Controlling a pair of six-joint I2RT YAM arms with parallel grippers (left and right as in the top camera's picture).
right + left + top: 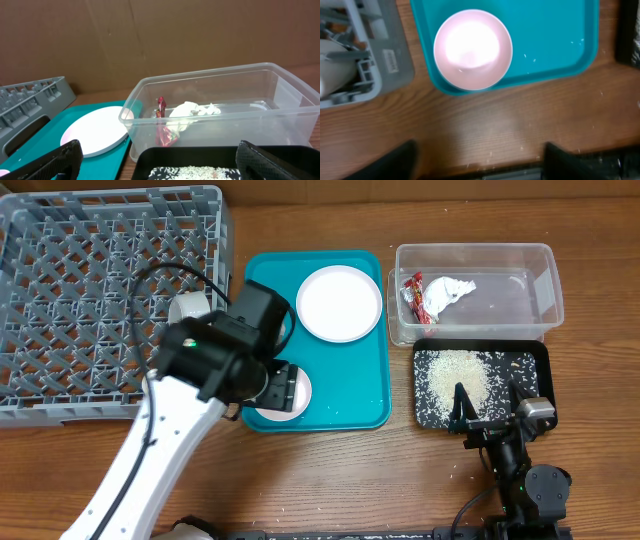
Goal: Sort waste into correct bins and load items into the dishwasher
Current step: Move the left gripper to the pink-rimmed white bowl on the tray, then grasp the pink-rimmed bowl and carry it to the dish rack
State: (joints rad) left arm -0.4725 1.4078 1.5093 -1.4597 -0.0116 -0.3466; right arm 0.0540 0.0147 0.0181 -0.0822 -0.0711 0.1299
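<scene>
The pinkish bowl (pixel 472 50) sits upright on the teal tray's near-left corner; in the overhead view (pixel 302 398) my arm partly covers it. My left gripper (pixel 480 165) is open and empty, high above and in front of the bowl (pixel 285 385). The white plate (pixel 339 303) lies on the teal tray (pixel 350 385). The clear tub (pixel 475 290) holds the red-and-white wrapper (pixel 413 292) and the napkin (pixel 445 295). The black tray (pixel 530 380) holds rice grains (pixel 455 375). My right gripper (pixel 160 165) is open and empty at that tray's front edge (pixel 490 418).
The grey dish rack (pixel 100 290) fills the back left. A whitish round dish (pixel 188 308) stands at its right edge, partly hidden by my left arm. A few stray grains lie on the wooden table (pixel 520 135) in front of the teal tray.
</scene>
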